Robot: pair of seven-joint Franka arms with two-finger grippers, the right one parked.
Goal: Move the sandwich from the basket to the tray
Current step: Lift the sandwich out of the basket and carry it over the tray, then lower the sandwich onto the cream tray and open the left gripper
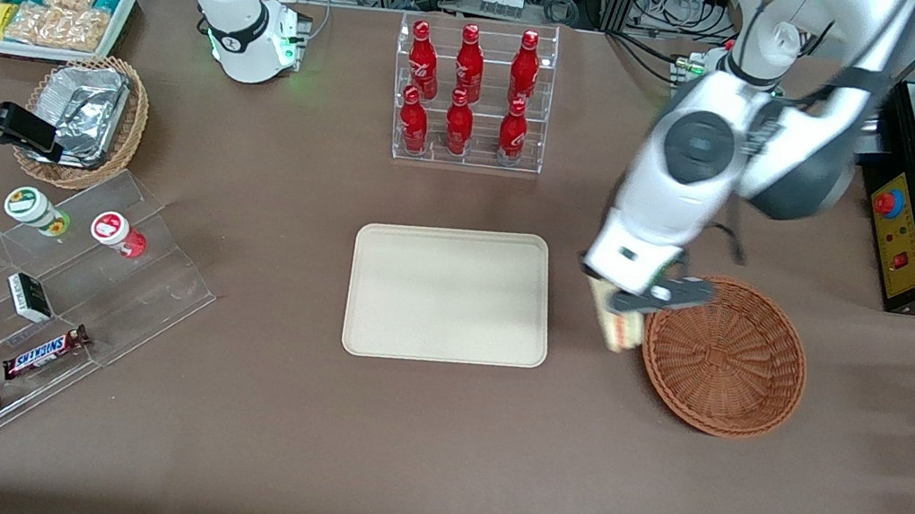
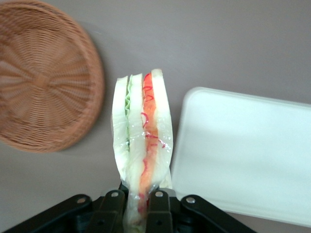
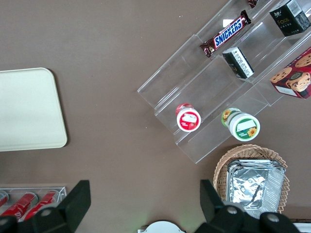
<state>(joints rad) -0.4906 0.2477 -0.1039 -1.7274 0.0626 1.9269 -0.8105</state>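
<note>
Your gripper (image 2: 138, 201) clamps the wrapped sandwich (image 2: 142, 141), red and green layers showing, over bare table between basket (image 2: 43, 77) and tray (image 2: 243, 150).

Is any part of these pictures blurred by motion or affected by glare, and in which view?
In the front view the left arm and its gripper, shut on the sandwich between the basket and the tray, are smeared, while the table things look sharp; in the left wrist view the basket rim is soft and the sandwich wrap shows small glints; the right wrist view is sharp.
</note>
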